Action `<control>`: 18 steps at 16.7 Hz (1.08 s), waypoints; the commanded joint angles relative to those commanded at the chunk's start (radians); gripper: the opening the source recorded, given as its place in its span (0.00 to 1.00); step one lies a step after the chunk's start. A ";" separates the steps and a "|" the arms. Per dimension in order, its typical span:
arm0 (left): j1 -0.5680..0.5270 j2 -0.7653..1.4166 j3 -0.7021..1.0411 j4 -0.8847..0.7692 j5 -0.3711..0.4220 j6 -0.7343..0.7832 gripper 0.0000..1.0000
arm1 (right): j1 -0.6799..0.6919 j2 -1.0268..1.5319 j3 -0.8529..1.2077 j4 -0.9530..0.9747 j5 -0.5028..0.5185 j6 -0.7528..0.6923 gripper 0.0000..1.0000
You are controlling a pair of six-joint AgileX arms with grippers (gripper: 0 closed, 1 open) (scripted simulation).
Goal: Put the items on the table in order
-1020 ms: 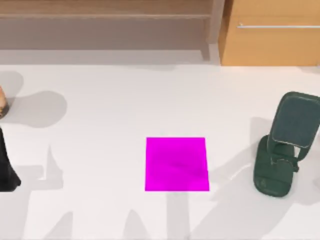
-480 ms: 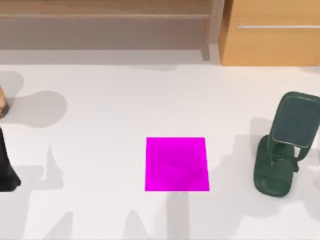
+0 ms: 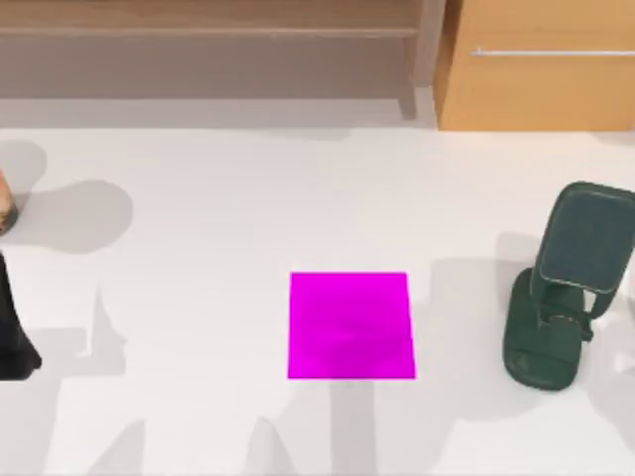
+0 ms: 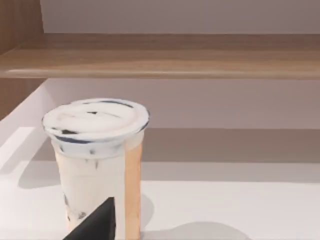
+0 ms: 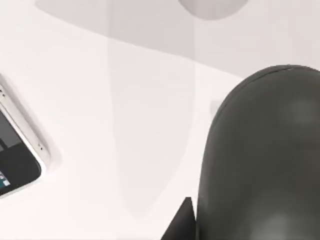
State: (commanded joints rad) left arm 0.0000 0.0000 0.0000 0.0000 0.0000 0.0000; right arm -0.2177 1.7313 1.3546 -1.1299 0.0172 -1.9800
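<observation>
Mouse (image 5: 260, 155), a dark grey, smooth, rounded oval with a matt sheen, is held up off the white table (image 5: 125, 100) by the right gripper, close under the right wrist camera. Well apart from it, with bare tabletop between, lies the phone (image 5: 15, 155): a flat slab with a rounded corner, a bright silver edge and a dark glass screen with a bit of colour at its rim. A black sliver of the right gripper (image 5: 180, 222) sits just beside the mouse; whether it is spread or pressed together cannot be told.

From above, a flat magenta square (image 3: 350, 325) lies at the table's middle, and a dark green stand (image 3: 566, 288) with a tilted back plate is at the right. An orange-brown cabinet (image 3: 536, 69) stands behind.

The left arm (image 3: 12, 327) is at the left edge. Its gripper (image 4: 95, 222) shows a black tip before a lidded, translucent cup (image 4: 95, 155) of pale drink; its state cannot be told.

Against one second ago, square and stand lie unmoved; only the grey shadows beside the stand have shifted.
</observation>
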 joint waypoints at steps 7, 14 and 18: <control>0.000 0.000 0.000 0.000 0.000 0.000 1.00 | 0.254 0.116 0.384 0.020 0.008 -0.116 0.00; 0.000 0.000 0.000 0.000 0.000 0.000 1.00 | 0.693 0.370 0.550 0.034 0.004 -0.284 0.00; 0.000 0.000 0.000 0.000 0.000 0.000 1.00 | 0.883 0.491 0.504 0.036 0.000 -0.357 0.00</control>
State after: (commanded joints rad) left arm 0.0000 0.0000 0.0000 0.0000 0.0000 0.0000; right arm 0.6650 2.2224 1.8587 -1.0943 0.0170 -2.3371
